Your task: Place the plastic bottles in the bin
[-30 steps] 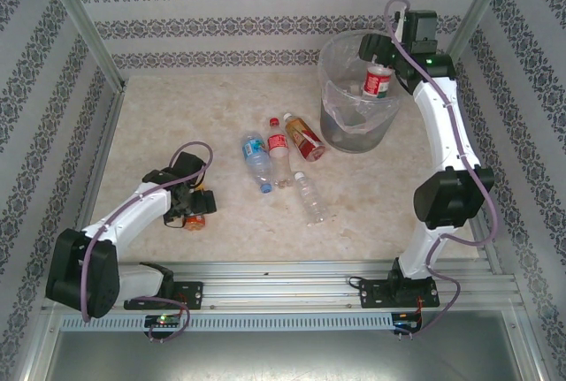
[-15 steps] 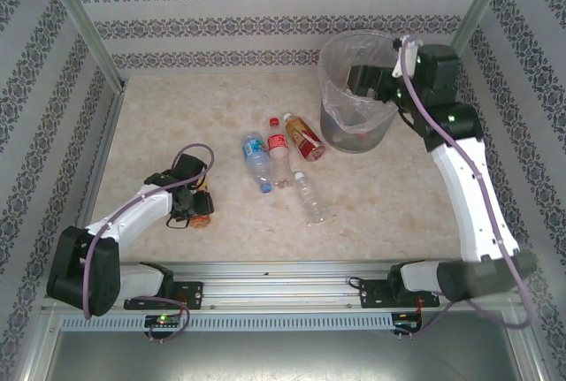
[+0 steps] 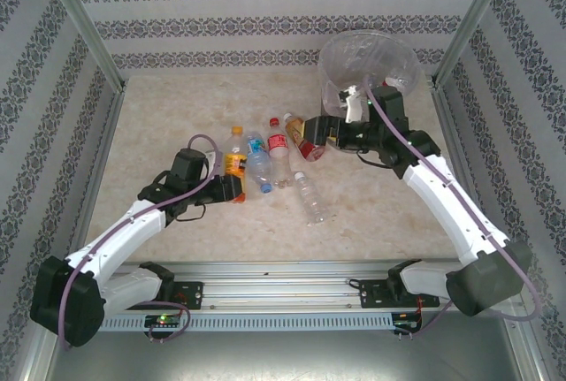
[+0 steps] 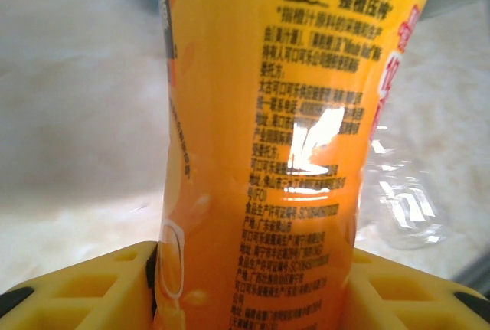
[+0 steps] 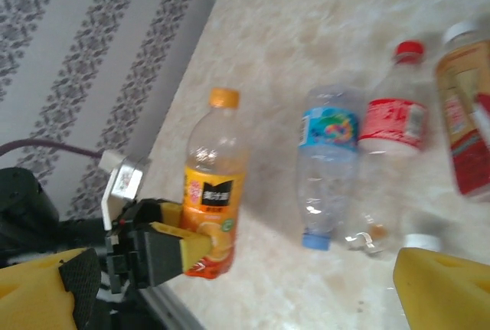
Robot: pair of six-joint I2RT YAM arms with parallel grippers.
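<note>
The worktop [image 3: 177, 107] is a pale marbled slab. Four bottles lie flat on it.

- Just right of the left hand [image 3: 234, 179]: blue-label bottle [image 3: 257, 160], with the red-label bottle [image 3: 279, 153] touching it.
- Directly by the right hand [image 3: 323, 132]: amber bottle [image 3: 305, 137].
- Between both hands, nearer the arm bases: clear bottle [image 3: 310, 197].

The bin [image 3: 380, 54] stands beyond the right hand.
</note>
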